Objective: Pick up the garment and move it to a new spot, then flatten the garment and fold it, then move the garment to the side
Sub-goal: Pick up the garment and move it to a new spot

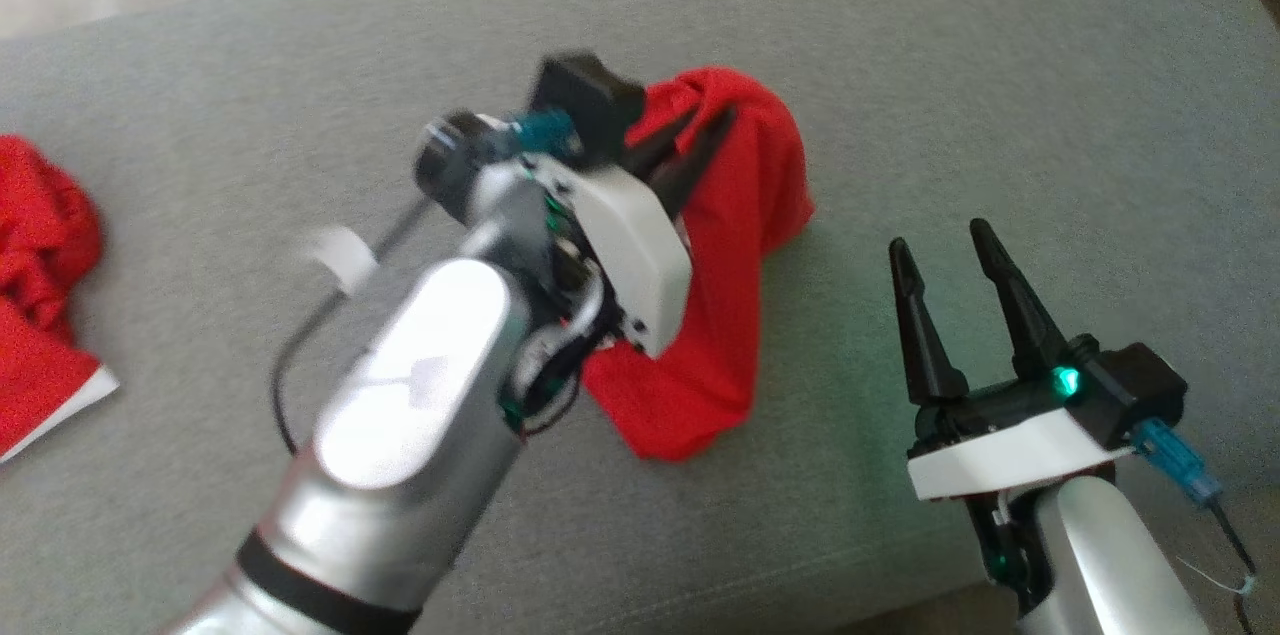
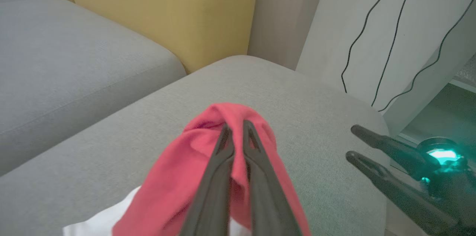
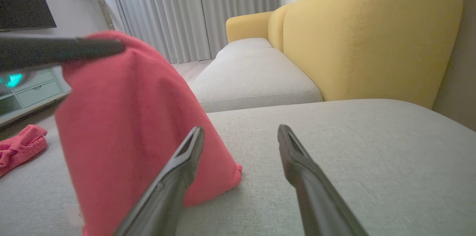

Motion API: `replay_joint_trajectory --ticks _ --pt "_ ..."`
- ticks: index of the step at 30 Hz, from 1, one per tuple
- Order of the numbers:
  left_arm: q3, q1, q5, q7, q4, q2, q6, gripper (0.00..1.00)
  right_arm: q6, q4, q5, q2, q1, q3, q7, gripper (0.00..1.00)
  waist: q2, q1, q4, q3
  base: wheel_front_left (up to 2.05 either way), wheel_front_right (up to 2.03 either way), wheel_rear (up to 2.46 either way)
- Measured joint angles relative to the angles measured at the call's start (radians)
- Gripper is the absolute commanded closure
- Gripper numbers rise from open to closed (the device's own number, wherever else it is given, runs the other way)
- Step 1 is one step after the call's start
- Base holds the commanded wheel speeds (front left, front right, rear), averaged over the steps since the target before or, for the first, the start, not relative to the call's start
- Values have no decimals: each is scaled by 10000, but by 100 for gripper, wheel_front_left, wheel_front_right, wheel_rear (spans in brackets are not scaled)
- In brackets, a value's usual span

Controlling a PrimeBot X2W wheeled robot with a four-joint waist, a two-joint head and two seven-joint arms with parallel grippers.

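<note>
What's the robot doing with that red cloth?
The robot's left gripper is shut on a red garment, holding its top up off the grey sofa cushion while the bottom hangs down to the cushion. The right gripper waits open beside it, touching nothing. Another red cloth lies off to the left. No folding is done yet.

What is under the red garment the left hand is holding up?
The grey cushion: the garment hangs from the left hand, its lower edge resting there. A white patch peeks out below. Anything beneath the draped cloth is covered.
</note>
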Motion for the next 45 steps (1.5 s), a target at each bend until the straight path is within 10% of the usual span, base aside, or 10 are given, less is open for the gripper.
replay_joint_trajectory --ticks 2,5,6,12,20,33,45 --pt "-522 -25 29 -995 871 -86 38 100 0 -4 2 15 -1 13 -2 0 0 0 -266 73 0 0 0" --pt "-1657 -144 -299 -2523 1906 -67 173 37 0 2 29 25 4 27 -2 0 0 0 -572 169 0 0 0" --pt "-2065 -217 -575 -2966 2090 -73 272 0 0 8 29 40 4 52 -2 0 0 0 -657 193 0 0 0" --pt "-3854 -846 -2660 -4592 2257 -81 1099 0 0 54 82 75 40 -58 -2 0 0 1 -694 107 0 0 0" --pt "-3758 -713 -3365 -5530 2228 -81 2100 0 0 -12 -121 63 438 -493 -2 0 0 1 -268 -233 0 0 0" --pt "-1269 3571 -1764 -5660 104 1390 3664 0 0 -238 -995 -23 1263 -1354 -17 0 0 0 985 -928 0 0 0" --pt "1149 6518 58 -5660 -491 1611 3570 0 0 293 -1710 -81 1882 -1858 -35 0 0 0 1761 -1590 0 0 0"
